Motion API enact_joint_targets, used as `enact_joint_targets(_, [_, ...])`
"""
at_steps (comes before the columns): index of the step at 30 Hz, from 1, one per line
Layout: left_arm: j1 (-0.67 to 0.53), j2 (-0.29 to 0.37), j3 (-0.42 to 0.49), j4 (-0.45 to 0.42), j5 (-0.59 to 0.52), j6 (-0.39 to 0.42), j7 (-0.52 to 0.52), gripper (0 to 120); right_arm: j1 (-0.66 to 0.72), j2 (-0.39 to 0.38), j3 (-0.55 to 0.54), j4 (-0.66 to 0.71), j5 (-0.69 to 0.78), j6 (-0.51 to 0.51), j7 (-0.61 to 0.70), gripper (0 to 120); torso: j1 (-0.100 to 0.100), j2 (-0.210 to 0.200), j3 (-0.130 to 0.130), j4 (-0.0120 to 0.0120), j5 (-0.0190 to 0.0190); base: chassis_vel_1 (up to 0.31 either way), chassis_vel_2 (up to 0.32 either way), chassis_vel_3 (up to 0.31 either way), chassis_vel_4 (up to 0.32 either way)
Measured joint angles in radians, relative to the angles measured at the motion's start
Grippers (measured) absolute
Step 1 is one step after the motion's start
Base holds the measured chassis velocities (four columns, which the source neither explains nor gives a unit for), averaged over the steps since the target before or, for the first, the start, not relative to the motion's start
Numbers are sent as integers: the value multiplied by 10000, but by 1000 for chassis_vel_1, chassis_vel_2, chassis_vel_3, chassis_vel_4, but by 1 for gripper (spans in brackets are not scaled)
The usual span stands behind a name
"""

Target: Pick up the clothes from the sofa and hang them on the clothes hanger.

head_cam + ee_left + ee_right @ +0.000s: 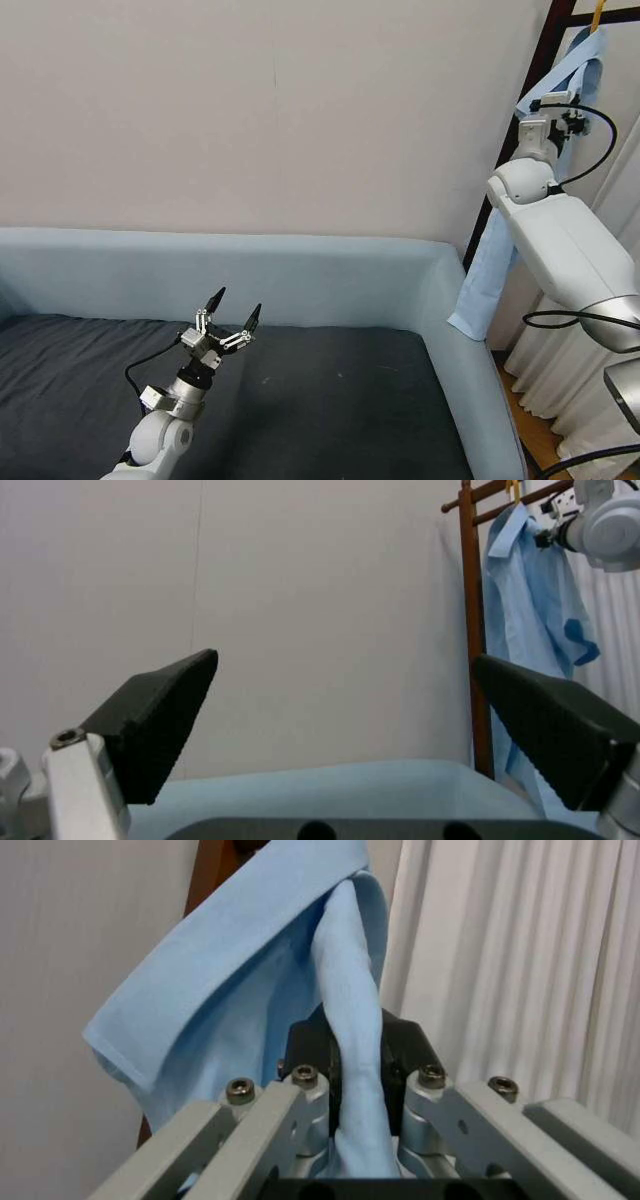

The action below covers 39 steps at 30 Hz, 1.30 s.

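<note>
The light blue shirt is up at the dark wooden clothes stand, its top near a yellow hanger hook just above the right gripper. Its long axis runs close to vertical, collar end up and hem end down. It trails away below the gripper on a slight slant, and the bottom edge ends beside the sofa's pale blue arm.

The right gripper is raised to the upper part of the shirt. Seen from its wrist, its jaws are closed on a narrow bunched fold of the cloth, which runs up out of the grip between the dark pads. The rest of the shirt spreads to one side of the gripper in front of the stand, and white curtains hang on the other side.

The left gripper is low, well apart from the shirt, over the sofa's dark grey seat. Its jaws are spread wide with nothing between them, tips aimed toward the backrest and the bare wall.
</note>
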Motion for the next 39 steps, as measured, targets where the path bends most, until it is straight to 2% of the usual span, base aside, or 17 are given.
enact_joint_targets(8, [183,47,-132,-241,-60,-7,-3,100,602,252,-256,-1165,-194,145,-414,8,0,0,0,-1,-1,0,0,0,0])
enact_joint_targets(14, [235,118,-169,-305,-120,-25,-4,100,715,212,-403,-1258,399,102,-352,8,0,0,-1,-3,-1,0,0,0,0])
enact_joint_targets(18, [266,134,-186,-307,-139,-53,-3,100,729,79,-558,-1067,923,-13,-275,8,0,0,-1,-2,1,0,0,0,0])
enact_joint_targets(23, [267,73,-158,-349,-139,-62,3,100,732,-164,-999,-418,2308,-494,54,8,-1,0,-2,-1,0,0,0,0,0])
enact_joint_targets(36, [370,63,-160,-328,-128,-211,45,100,615,-656,-1376,236,2775,-513,-119,8,0,0,-1,-2,0,0,0,0,0])
enact_joint_targets(39, [395,52,-161,-372,-135,-215,49,100,317,-1056,-1383,1169,3180,-290,-620,18,0,1,-2,-3,-1,0,0,0,0])
